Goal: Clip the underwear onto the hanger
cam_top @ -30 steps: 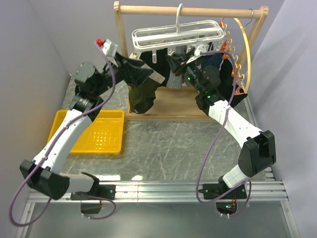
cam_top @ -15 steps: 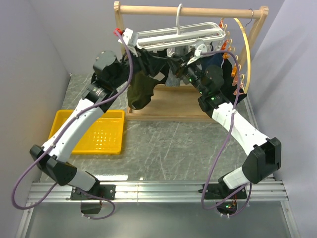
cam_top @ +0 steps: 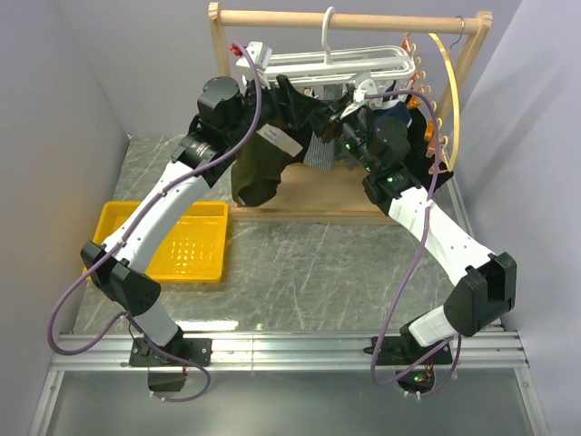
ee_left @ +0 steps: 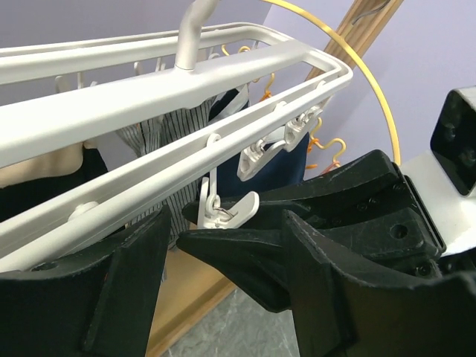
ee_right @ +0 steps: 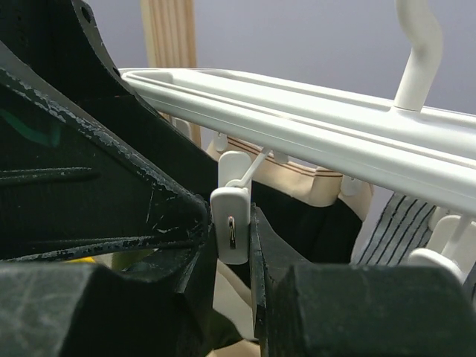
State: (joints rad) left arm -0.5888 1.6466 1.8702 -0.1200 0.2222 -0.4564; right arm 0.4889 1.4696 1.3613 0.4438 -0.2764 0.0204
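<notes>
The white grid hanger hangs by its hook from the wooden rail. The olive underwear dangles below its front left, the label showing. The beige waistband sits right under the hanger bar; what holds it there is hidden. My right gripper is shut on a white clip that dangles from the hanger. My left gripper stands open just under the frame, with no cloth between its jaws. It faces that clip and the right gripper's fingers. From above, both grippers meet near the hanger's middle, left and right.
The wooden rack carries the hanger and a curved wooden hoop with orange clips. A striped garment and a navy one hang beside the underwear. A yellow tray lies on the marble tabletop at the left.
My left arm has swung up and to the right, from the hanger's left part toward its middle. The underwear and the right gripper have hardly moved.
</notes>
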